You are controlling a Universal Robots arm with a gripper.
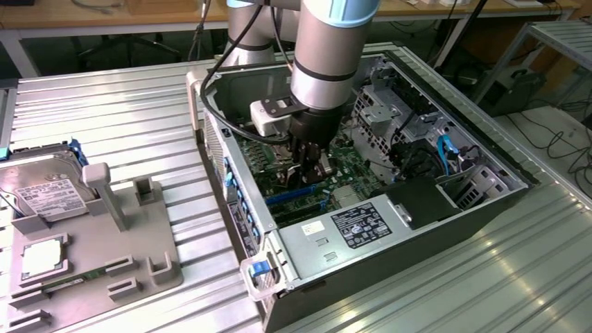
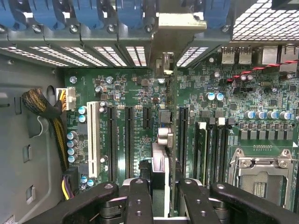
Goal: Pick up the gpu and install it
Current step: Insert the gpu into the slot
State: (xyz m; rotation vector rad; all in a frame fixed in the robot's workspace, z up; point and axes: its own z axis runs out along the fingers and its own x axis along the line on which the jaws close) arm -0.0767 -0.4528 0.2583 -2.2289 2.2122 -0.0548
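Observation:
Inside the open computer case, my gripper hangs low over the green motherboard. It is shut on the gpu, a thin dark card that shows edge-on between my two black fingers in the wrist view. The card stands upright, in line with the long black expansion slots. Its silver bracket reaches the case's rear wall among the perforated slot covers. Whether its lower edge sits in a slot is hidden by the card itself.
A silver hard drive rests on a grey fixture at the exterior view's left. Around the card are a white slot, a yellow-black cable bundle, a memory stick and the processor socket. The power supply and blue cables flank the board.

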